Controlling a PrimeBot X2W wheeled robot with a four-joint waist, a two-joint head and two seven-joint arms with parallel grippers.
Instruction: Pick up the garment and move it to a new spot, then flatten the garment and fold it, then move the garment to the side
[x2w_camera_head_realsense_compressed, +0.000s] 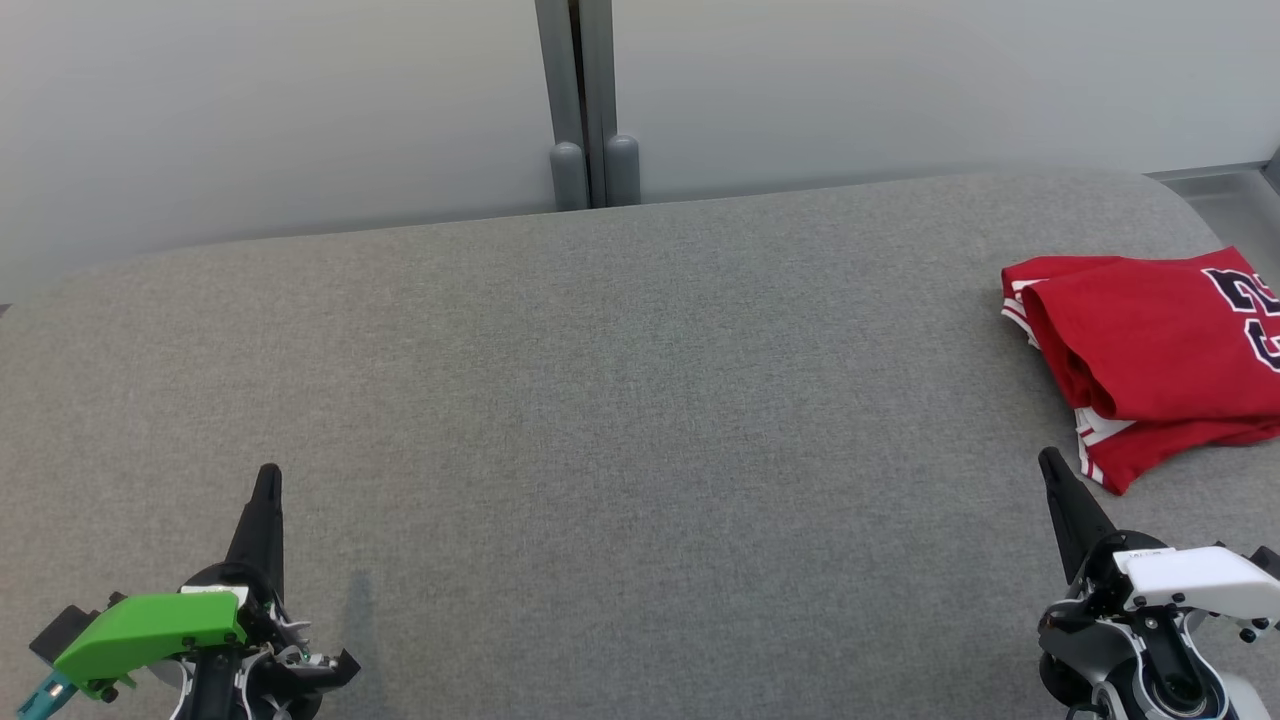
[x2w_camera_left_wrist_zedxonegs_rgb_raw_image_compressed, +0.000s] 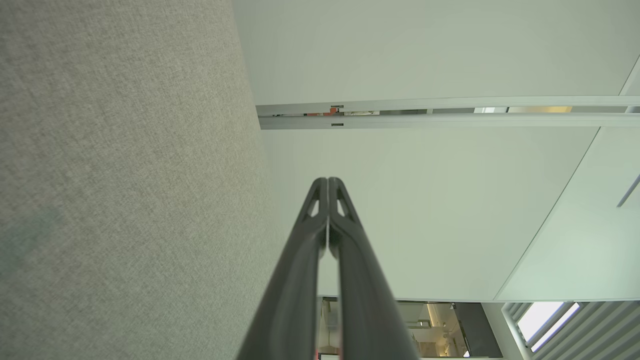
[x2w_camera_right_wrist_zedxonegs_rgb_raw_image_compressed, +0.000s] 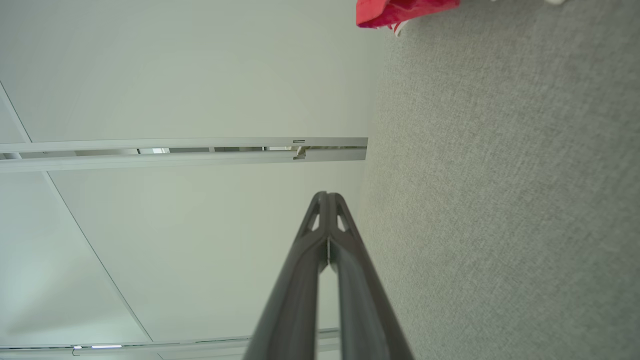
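Presently, at the lower left of the head view, the left gripper (x2w_camera_head_realsense_compressed: 268, 478) is seen clenched, its two dark fingers pressed together into a single point above the grey fabric-covered desk (x2w_camera_head_realsense_compressed: 640, 400). Nothing is held between them, and the tips are shown touching in the left wrist view. A wide stretch of desk separates the two grippers.

Further right, the garment (x2w_camera_head_realsense_compressed: 1140, 350) is found near the desk's right edge, folded into a loose bundle. Red body cloth lies on top, striped sleeve edging shows at its left and near sides, and part of the navy number is cut off by the frame. Close to its near corner, but apart from it, the right gripper (x2w_camera_head_realsense_compressed: 1052, 465) is likewise closed on nothing.

The garment is judged to be light, soft and limp. No shape would be kept when it is lifted, and its layers can be expected to slide over one another and fall open. Some drag may be offered by the grey cloth beneath. A hold is best taken on a doubled fold or thick hem, such as the near left corner by the striped trim, so that several layers are pinched together. To avoid sagging, two separated points along one edge would probably be needed.
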